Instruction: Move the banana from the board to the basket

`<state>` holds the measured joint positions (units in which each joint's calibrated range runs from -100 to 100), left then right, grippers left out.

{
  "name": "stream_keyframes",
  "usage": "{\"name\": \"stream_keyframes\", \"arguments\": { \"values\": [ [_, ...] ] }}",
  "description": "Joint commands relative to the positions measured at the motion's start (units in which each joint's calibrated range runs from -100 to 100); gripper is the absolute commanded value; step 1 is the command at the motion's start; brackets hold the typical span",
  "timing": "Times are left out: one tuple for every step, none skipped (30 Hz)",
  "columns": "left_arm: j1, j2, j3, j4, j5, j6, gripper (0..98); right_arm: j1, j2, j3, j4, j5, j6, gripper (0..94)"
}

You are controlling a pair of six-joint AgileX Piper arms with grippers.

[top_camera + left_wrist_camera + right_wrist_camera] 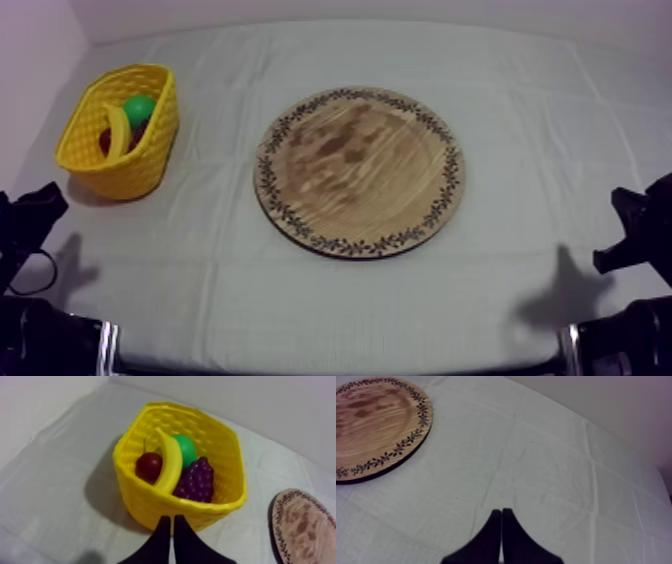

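The banana [117, 130] [169, 462] lies inside the yellow basket [152, 150] [150, 506] at the table's far left, leaning across the other fruit. The round wooden board [358, 170] [302, 531] [376, 426] in the middle of the table carries nothing. My left gripper [35, 215] [172, 522] is moving above the table at the left, its fingers together as a narrow wedge just in front of the basket's near wall, holding nothing. My right gripper [625, 235] [501, 513] rests low at the right, shut on nothing, over bare cloth beside the board.
In the basket with the banana are a small red fruit [149, 466], a bunch of purple grapes [196, 480] and a green pear [139, 108] [186, 448]. Bare cloth [340, 300] stretches around the board and along the front edge.
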<state>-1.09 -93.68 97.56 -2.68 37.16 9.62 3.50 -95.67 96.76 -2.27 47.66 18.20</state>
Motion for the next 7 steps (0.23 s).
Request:
{"name": "stream_keyframes", "arguments": {
  "values": [
    [0.28, -4.51, 0.26, 0.13, 0.24, 0.21, 0.1, 0.01, 0.00, 0.01, 0.00, 0.00, -0.05, 0.3],
    [0.34, -4.98, 0.38, 0.17, 0.33, 0.32, 0.1, 0.01, 0.00, 0.01, 0.00, 0.00, -0.05, 0.3],
    [0.36, -5.30, 0.49, 0.19, 0.38, 0.39, 0.1, 0.02, 0.00, 0.01, 0.00, 0.00, -0.05, 0.3],
    [0.37, -5.53, 0.61, 0.21, 0.42, 0.43, 0.1, 0.04, 0.00, 0.01, 0.00, 0.00, -0.05, 0.3],
    [0.38, -5.69, 0.69, 0.23, 0.45, 0.44, 0.1, 0.06, 0.00, 0.01, 0.00, 0.00, -0.05, 0.3],
    [0.39, -5.80, 0.75, 0.24, 0.47, 0.44, 0.1, 0.07, 0.00, 0.01, 0.00, 0.00, -0.05, 0.3],
    [0.40, -5.88, 0.82, 0.24, 0.39, 0.43, 0.1, 0.08, 0.00, 0.01, 0.00, 0.00, -0.05, 0.3]
  ]
}}
